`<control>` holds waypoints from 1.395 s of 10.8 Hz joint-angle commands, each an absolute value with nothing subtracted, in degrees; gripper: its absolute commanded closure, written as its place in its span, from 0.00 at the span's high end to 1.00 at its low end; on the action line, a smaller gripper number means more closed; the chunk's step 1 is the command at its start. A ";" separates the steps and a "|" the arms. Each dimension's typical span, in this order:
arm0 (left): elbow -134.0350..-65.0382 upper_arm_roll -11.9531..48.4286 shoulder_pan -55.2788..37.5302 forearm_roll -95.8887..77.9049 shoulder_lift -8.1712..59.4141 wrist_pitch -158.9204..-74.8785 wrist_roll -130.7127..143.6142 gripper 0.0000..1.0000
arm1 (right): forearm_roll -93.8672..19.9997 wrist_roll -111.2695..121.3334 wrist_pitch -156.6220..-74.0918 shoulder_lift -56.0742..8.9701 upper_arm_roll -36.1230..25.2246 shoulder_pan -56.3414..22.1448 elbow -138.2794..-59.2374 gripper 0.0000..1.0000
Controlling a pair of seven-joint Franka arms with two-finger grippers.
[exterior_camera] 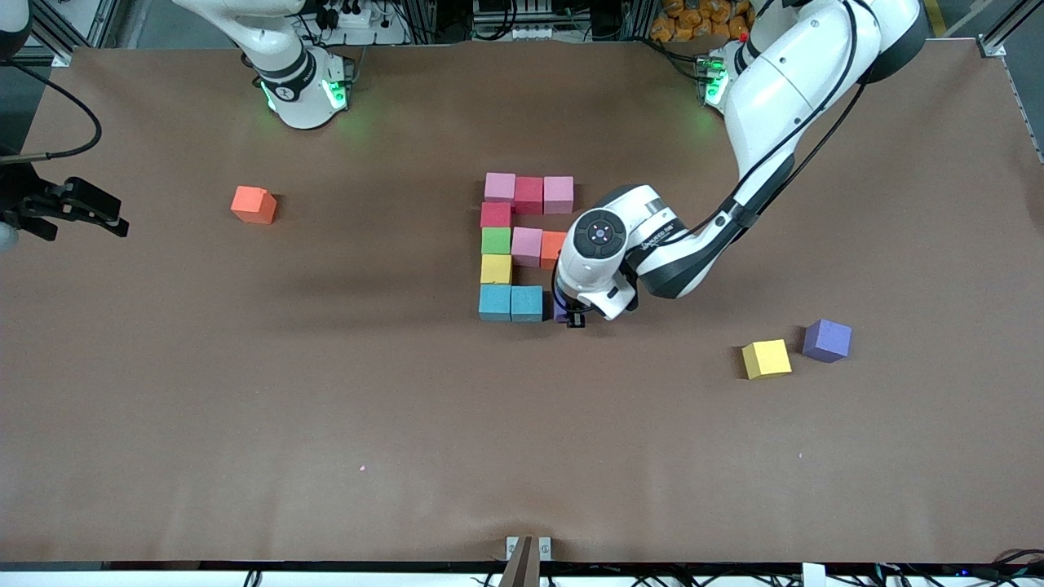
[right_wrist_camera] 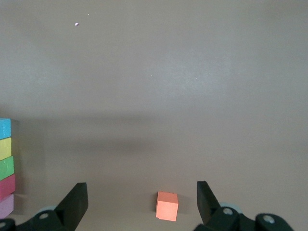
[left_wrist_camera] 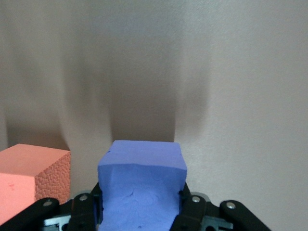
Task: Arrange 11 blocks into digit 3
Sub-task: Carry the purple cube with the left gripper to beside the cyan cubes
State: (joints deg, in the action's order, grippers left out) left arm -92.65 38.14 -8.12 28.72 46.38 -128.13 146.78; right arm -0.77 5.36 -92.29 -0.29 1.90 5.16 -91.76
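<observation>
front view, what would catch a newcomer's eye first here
The bright figure of touching blocks in the middle of the table stands out first. The left gripper is shut on a purple block at the end of the bar nearest the front camera, beside the two light blue blocks. Loose blocks come next: an orange one toward the right arm's end, a yellow one and a purple one toward the left arm's end.

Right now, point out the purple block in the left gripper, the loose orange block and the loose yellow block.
purple block (left_wrist_camera: 143,185): left wrist view, its facing side.
loose orange block (exterior_camera: 254,205): front view, top face.
loose yellow block (exterior_camera: 766,358): front view, top face.
</observation>
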 commanded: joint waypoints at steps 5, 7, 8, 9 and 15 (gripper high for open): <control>-93.87 37.97 -9.49 33.92 45.35 -128.41 151.79 0.12 | -1.58 5.45 -90.27 0.61 2.55 6.06 -91.50 1.00; -93.60 37.79 -10.19 35.32 46.05 -129.19 151.79 0.12 | -1.58 5.19 -90.00 0.70 2.64 6.06 -91.41 1.00; -93.52 37.79 -10.20 35.51 46.40 -130.07 151.79 0.12 | -1.58 5.19 -89.91 0.70 2.64 6.06 -91.32 1.00; -93.43 37.71 -10.46 35.59 46.49 -130.95 151.79 0.12 | -1.67 5.19 -89.91 0.70 2.64 6.06 -91.32 1.00; -93.25 36.48 -11.95 37.52 47.37 -131.84 151.79 0.13 | -1.76 5.19 -90.26 0.62 2.64 6.06 -91.41 1.00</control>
State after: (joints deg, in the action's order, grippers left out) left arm -93.34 37.06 -11.33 35.16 46.96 -130.80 150.12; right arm -0.92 5.31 -90.77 -0.03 1.92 5.16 -91.53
